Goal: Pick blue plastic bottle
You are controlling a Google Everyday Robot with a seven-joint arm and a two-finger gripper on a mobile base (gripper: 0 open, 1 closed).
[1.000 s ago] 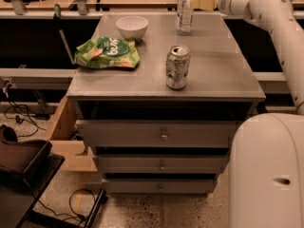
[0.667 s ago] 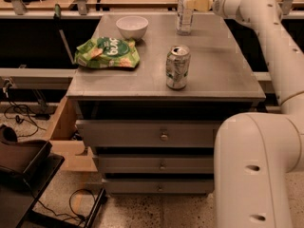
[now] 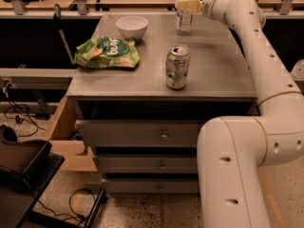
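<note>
- Behind the silver-green drink can (image 3: 177, 66), close to the far edge of the grey cabinet top (image 3: 216, 63), the pale two-finger gripper (image 3: 187, 4) is at the upper part of the slim clear plastic bottle with a pale label band (image 3: 184, 23).
- It comes to the bottle from the right side of the view and covers part of the bottle's neck. I cannot tell if the claw is holding the bottle or is only placed against it.
- This bottle, the blue plastic bottle of the task, stands upright on the cabinet top, well apart from the can and slightly to the right of it.
- From the gripper, the thick white robot arm (image 3: 259, 51) goes down past the right side of the can, beyond the cabinet edge, and bends into a big elbow lower than the can, at the front of the view.
- Left of the can and further back stands a small white round bowl (image 3: 131, 26).
- Left of the can, nearer to the front than the bowl, lies a flat green snack bag (image 3: 107, 52).
- Below the can, the cabinet front has grey metal drawers (image 3: 137, 134) with small round knobs.
- Far below and left of the can, black cables (image 3: 76, 208) lie on the speckled floor.
</note>
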